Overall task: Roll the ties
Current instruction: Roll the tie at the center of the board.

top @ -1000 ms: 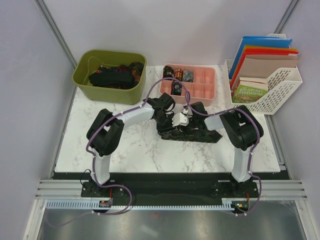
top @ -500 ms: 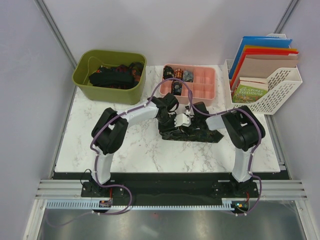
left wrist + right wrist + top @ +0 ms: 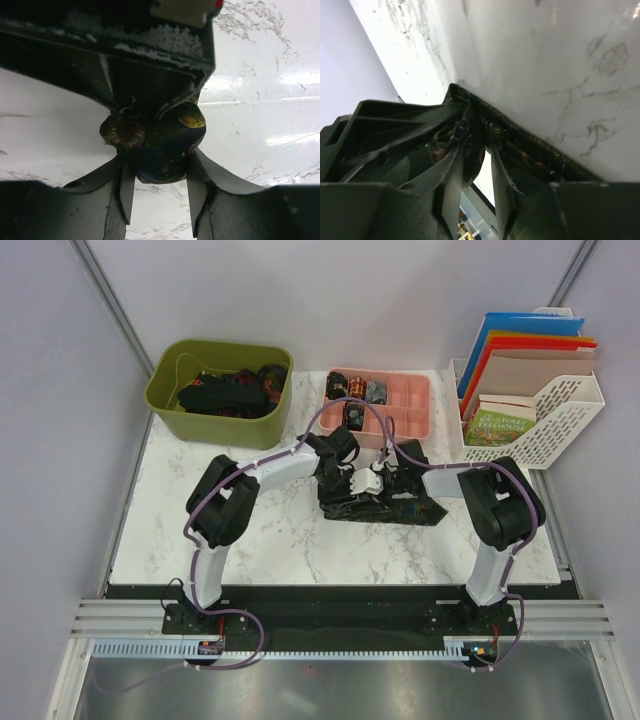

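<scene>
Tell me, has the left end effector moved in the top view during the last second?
Yes. The left end effector shifted slightly right along the near side of the pink tray.

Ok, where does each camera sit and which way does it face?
Top external: above and behind the bases, looking down at the table; both arms show, meeting over the tie.
Left wrist: on the left arm, looking past the left gripper at the tie's roll it clamps.
Right wrist: on the right arm, looking past the right gripper at the tie's flat part.
Shared: all see that tie.
</scene>
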Tool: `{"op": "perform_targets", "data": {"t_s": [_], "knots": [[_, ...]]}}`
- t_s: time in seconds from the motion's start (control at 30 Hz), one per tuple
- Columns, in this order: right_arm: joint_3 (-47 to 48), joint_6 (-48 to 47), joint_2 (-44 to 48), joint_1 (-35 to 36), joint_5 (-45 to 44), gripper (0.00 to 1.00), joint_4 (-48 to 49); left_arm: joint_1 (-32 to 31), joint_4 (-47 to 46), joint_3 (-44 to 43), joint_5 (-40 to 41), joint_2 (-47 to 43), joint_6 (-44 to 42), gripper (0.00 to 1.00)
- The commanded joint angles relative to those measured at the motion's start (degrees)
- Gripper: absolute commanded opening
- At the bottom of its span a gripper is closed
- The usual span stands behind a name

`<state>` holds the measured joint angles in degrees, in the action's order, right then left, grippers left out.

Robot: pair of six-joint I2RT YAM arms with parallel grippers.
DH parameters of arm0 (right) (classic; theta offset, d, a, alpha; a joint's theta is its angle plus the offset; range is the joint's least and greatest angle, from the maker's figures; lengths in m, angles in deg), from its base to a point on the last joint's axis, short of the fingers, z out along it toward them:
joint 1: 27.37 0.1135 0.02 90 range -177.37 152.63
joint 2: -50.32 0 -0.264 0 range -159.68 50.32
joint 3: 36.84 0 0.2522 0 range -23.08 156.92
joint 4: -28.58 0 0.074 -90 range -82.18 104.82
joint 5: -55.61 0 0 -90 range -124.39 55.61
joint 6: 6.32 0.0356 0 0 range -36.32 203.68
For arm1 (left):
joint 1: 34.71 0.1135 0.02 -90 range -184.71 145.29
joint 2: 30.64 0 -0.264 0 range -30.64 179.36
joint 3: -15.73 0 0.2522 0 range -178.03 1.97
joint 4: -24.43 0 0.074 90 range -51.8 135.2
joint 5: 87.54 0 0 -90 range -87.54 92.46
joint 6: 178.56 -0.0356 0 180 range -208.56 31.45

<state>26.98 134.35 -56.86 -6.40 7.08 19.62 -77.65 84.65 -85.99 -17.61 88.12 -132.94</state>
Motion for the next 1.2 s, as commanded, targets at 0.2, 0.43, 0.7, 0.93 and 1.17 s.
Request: {"op": "perform_targets", "data": {"t_s": [0.2, 0.43, 0.7, 0.93, 1.17], "knots": [[-1.54, 0.12, 6.45, -0.40, 5.28, 0.38, 3.28, -1.01, 2.59, 2.97, 0.30, 8.33, -4.75, 0.32], [-5.32, 6.10, 5.14, -0.23, 4.84, 0.40, 13.47, -0.66, 3.55, 2.71, -0.49, 8.33, -5.28, 0.32], [-8.49, 7.95, 5.66, -0.93, 5.63, 0.43, 17.26, -0.39, 3.99, 2.62, -0.93, 8.42, -5.37, 0.32], [-11.65, 11.18, 6.01, -2.60, 6.43, 0.44, 23.48, -0.22, 4.25, 2.45, -1.02, 8.51, -5.37, 0.31], [-14.20, 14.53, 6.10, -2.43, 6.43, 0.47, 29.29, -0.22, 4.34, 2.27, -1.02, 8.59, -5.36, 0.31]]}}
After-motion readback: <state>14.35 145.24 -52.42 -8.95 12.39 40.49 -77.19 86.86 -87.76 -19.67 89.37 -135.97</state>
